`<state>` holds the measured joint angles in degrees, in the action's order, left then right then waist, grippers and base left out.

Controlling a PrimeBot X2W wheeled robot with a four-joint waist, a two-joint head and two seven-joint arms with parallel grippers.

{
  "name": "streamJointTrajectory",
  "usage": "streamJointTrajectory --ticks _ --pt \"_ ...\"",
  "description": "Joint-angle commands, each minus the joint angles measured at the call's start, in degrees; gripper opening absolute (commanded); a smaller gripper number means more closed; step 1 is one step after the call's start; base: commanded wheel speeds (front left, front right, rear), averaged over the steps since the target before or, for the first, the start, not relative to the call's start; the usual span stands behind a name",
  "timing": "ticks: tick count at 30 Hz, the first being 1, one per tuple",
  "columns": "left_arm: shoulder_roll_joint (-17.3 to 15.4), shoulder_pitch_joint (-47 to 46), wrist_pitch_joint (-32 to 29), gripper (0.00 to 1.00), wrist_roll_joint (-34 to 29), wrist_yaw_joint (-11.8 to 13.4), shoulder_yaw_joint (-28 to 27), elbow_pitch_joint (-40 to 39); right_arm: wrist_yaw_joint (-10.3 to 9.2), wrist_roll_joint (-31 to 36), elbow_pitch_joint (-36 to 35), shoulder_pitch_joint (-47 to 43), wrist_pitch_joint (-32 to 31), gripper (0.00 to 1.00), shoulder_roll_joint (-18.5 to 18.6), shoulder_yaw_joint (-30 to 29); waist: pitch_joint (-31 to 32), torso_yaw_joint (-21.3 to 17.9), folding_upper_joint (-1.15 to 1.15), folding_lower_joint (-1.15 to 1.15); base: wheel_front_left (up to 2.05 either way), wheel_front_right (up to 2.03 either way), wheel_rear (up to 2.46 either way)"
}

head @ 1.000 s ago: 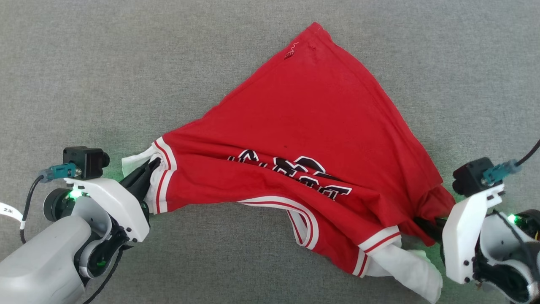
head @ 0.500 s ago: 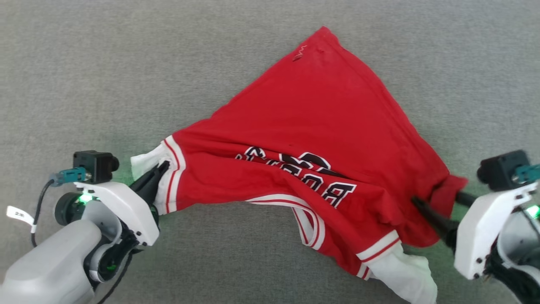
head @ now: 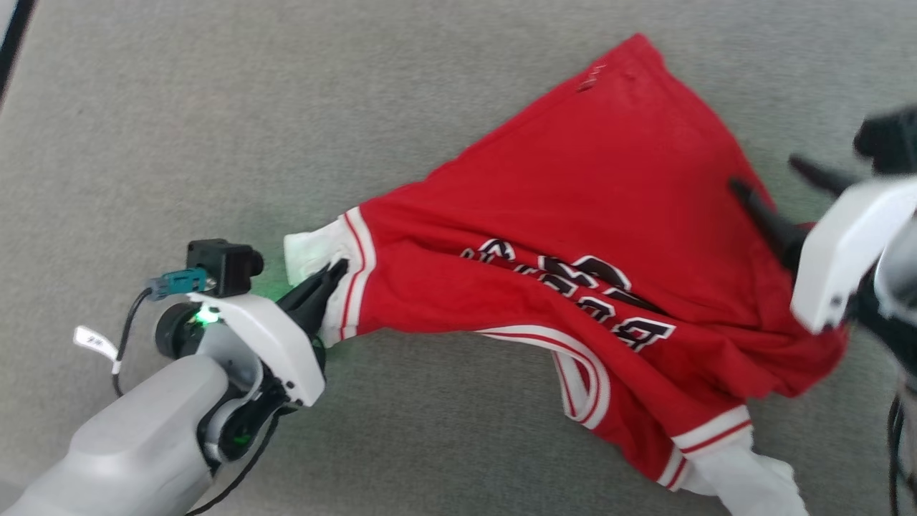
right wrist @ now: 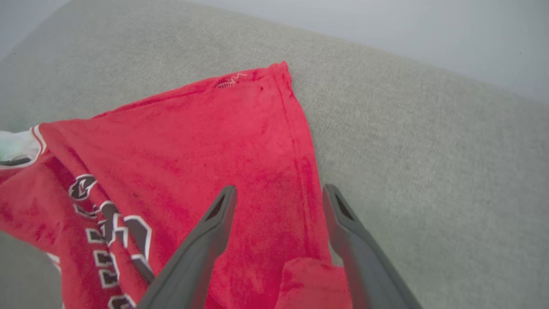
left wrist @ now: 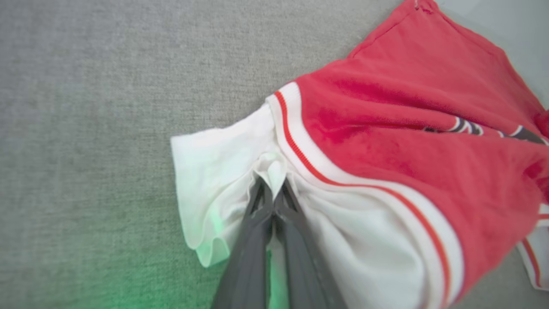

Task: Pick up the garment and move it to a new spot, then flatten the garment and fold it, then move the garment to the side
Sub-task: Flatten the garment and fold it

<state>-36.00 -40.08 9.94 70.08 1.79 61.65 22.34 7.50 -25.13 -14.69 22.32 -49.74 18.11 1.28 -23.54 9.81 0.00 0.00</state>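
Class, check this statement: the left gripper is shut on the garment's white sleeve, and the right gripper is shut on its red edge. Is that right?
Not quite. The right gripper is open: the right wrist view shows its two fingers spread apart over the red edge of the garment, gripping nothing. The left gripper is indeed shut on the white sleeve.

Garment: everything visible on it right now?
The garment is a red jersey-style shirt, soft knit by its look, with white sleeves, red-and-white striped trim and black white-outlined lettering. It lies crumpled on the grey fabric surface, not flat. The left gripper is shut on one white sleeve; the right gripper is open over its red side edge, gripping nothing.
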Motion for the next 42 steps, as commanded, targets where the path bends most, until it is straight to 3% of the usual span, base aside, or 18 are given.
streamJointTrajectory --ticks 1,8,15,18,24,25,26,27,35,42 --pt "0.74 -0.21 -0.36 0.00 -0.60 -0.34 0.55 0.67 -0.01 0.36 2.42 2.96 1.27 1.00 1.05 0.56 -1.10 1.89 0.00 0.00 0.00 0.00 0.00" --pt "4.20 -2.26 -0.25 0.00 -1.64 -2.47 1.44 3.46 -0.01 -1.96 21.14 18.91 7.90 1.00 5.82 8.45 -3.25 7.01 0.00 0.00 0.00 0.00 0.00" --pt "7.27 -3.78 -0.09 0.00 -2.04 -4.66 2.32 6.97 -0.01 -3.18 38.06 31.16 9.94 1.00 8.40 16.07 -5.10 10.84 0.00 0.00 0.00 0.00 0.00" --pt "8.43 -4.24 -0.01 0.00 -2.11 -5.49 2.64 8.48 -0.01 -4.02 44.95 34.98 8.01 1.00 8.42 19.05 -5.72 12.10 0.00 0.00 0.00 0.00 0.00" --pt "9.36 -4.68 0.30 0.00 -1.83 -6.36 2.78 11.00 -0.01 -6.29 56.67 36.75 -2.62 1.00 8.15 24.44 -6.19 12.98 0.00 0.00 0.00 0.00 0.00" --pt "9.51 -4.64 0.38 0.00 -1.67 -6.51 2.74 11.45 -0.02 -6.96 58.43 36.71 -4.81 0.88 7.83 25.25 -6.21 13.00 0.00 0.00 0.00 0.00 0.00" --pt "9.62 -4.64 0.44 0.00 -1.51 -6.64 2.70 11.86 -0.01 -7.75 59.52 36.60 -6.75 0.33 7.62 26.23 -6.22 12.96 0.00 0.00 0.00 0.00 0.00" --pt "9.69 -4.66 0.51 0.00 -1.42 -6.75 2.69 12.22 0.01 -8.55 60.11 36.82 -7.60 0.00 7.68 26.83 -6.23 12.90 0.00 0.00 0.00 0.00 0.00" --pt "7.29 -7.31 -0.78 0.00 -0.73 -7.38 1.58 14.24 -0.02 -11.67 57.47 40.93 -4.98 0.00 9.80 28.88 -4.47 9.77 0.00 0.00 0.00 0.00 0.00" --pt "1.99 -13.67 -6.77 0.00 -0.44 -6.25 0.23 11.06 -0.02 -15.06 51.56 42.30 -0.50 0.00 11.79 28.70 -1.72 5.14 0.00 0.00 0.00 0.00 0.00"
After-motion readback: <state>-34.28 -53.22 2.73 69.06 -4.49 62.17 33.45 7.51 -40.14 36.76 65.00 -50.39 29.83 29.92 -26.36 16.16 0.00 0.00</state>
